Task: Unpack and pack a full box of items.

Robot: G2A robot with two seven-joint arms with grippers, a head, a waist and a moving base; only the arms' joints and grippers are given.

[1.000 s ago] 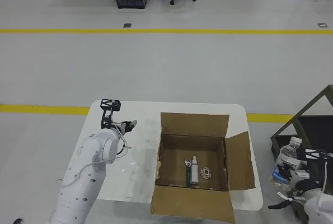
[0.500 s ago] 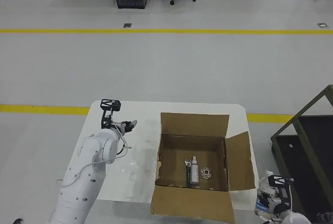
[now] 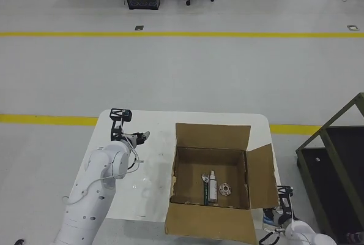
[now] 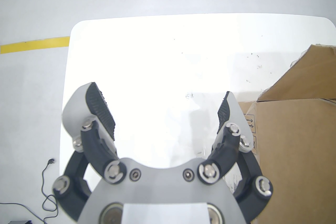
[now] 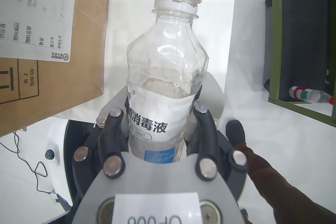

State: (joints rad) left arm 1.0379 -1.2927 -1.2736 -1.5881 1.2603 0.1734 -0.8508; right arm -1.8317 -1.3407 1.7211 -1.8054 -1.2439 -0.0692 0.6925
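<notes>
Your right gripper (image 5: 162,104): fingers clamped low on the bottle (image 5: 168,57) beside the box (image 3: 212,136), likely for packing | left gripper (image 4: 162,109): fingers apart, spare, beside box

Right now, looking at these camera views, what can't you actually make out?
Right wrist view: the right gripper covers the clear plastic bottle's base.
Top view: near the bottom edge, both are too small to tell apart.
Top view: the ring-shaped part in the cardboard box is too small to identify.
Left wrist view: the box's own wall hides its inside.
</notes>
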